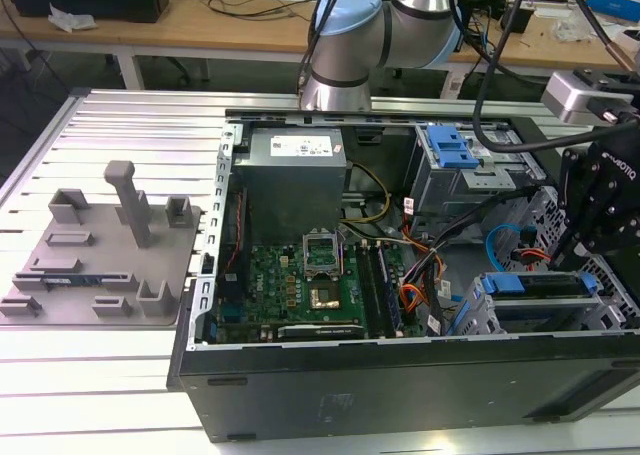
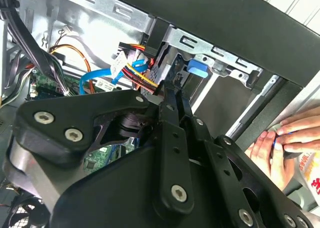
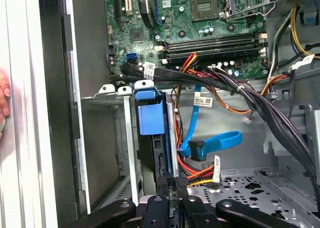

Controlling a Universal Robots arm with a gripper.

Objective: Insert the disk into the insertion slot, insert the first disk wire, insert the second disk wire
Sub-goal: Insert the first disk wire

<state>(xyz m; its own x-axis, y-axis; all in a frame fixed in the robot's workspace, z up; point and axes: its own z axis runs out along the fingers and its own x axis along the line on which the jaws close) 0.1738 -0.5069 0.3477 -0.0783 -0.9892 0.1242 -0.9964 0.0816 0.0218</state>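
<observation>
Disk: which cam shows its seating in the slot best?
First wrist view: the disk stands edge-on inside the insertion slot, blue carrier end clear. The exterior view shows the disk from farther off. In the second wrist view the tool hides all but its blue tab.

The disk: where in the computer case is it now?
In the exterior view, the disk sits in the insertion slot at the exterior view's right, by the near wall of the case, nearer the camera than the taller grey bay.

You have bright, even overhead light across the computer case, glare whitening the slatted table beside it, and dimmer shadow low inside its walls.
</observation>
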